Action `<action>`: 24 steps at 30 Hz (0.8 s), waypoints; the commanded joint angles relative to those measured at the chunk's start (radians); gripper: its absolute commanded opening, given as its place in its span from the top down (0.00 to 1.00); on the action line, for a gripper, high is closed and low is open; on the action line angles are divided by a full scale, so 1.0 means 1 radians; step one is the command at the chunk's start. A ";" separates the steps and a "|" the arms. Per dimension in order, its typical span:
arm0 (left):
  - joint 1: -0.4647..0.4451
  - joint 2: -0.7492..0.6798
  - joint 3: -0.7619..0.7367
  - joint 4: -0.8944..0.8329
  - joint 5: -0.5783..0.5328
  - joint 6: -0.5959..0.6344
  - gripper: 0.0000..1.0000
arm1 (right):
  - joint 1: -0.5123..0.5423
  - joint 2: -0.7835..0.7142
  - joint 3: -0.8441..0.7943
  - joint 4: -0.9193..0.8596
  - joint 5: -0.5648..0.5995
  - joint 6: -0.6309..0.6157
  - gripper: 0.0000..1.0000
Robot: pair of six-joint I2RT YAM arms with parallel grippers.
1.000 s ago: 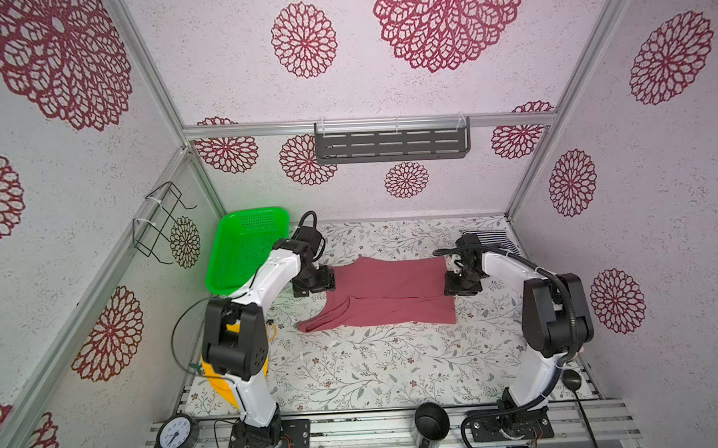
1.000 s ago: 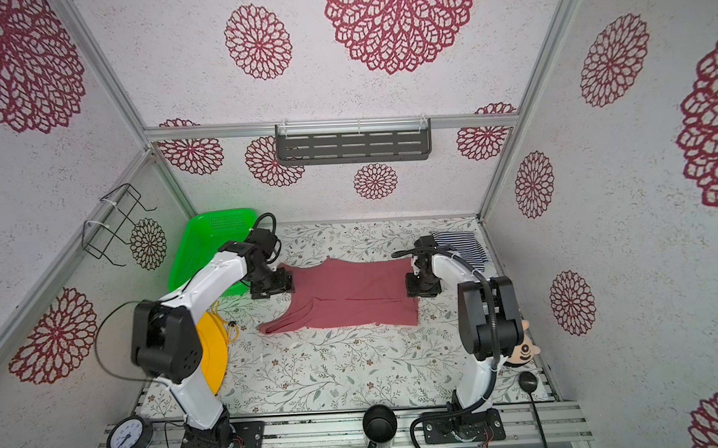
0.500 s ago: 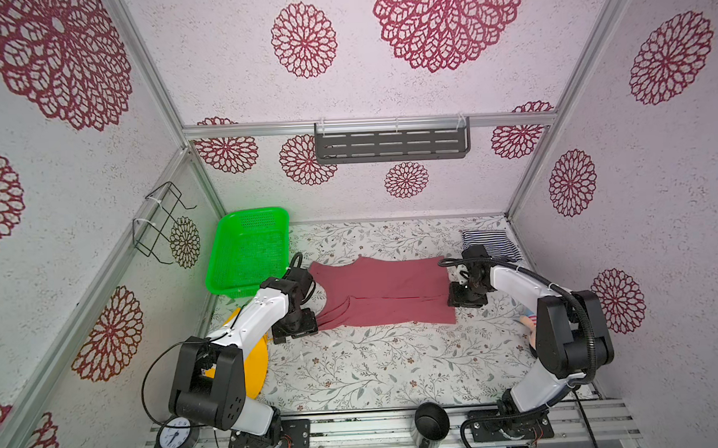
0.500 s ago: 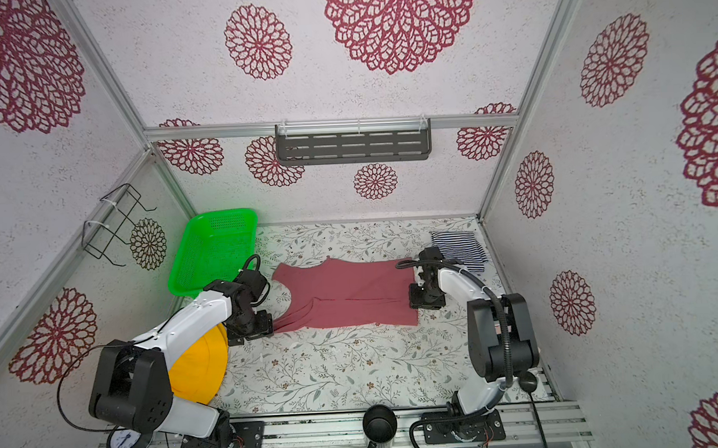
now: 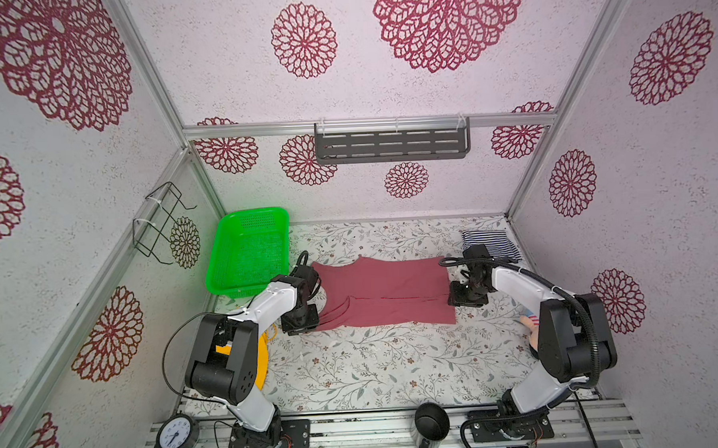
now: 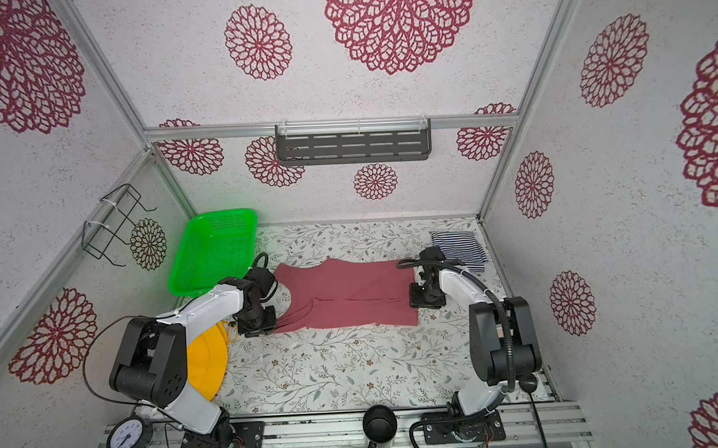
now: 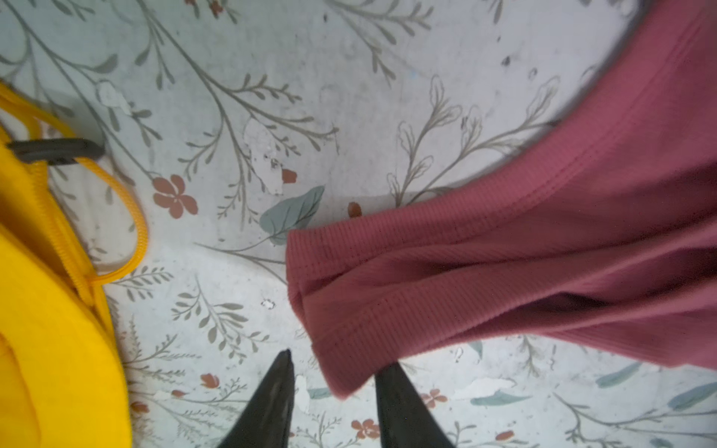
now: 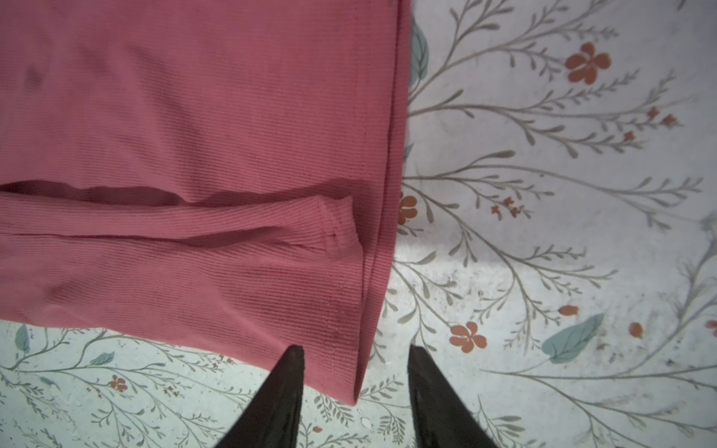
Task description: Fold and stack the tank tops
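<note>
Rose tank top (image 5: pixel 387 292) central; bare tabletop (image 5: pixel 376 365) along near edge

green basket (image 5: pixel 246 255), yellow hat (image 7: pixel 46 310), clock (image 5: pixel 176 434)

The rose-red tank top (image 5: pixel 387 292) (image 6: pixel 348 294) is ribbed knit and lies flat across the tabletop (image 5: pixel 355 358), straps toward the left, hem toward the right. Its near long edge (image 8: pixel 194 221) is folded over toward the middle. The navy-and-white striped tank top (image 5: pixel 493 242) (image 6: pixel 460 245) sits folded small in the back right corner.
</note>
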 commanded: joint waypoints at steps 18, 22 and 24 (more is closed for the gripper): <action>0.089 0.155 0.216 -0.073 0.042 0.166 0.99 | -0.006 -0.024 0.004 -0.001 0.013 0.000 0.53; 0.123 0.225 0.265 -0.077 0.080 0.202 1.00 | -0.005 -0.020 0.003 -0.001 0.025 -0.011 0.54; 0.141 0.262 0.282 -0.078 0.087 0.217 1.00 | -0.006 -0.017 0.004 -0.003 0.031 -0.018 0.54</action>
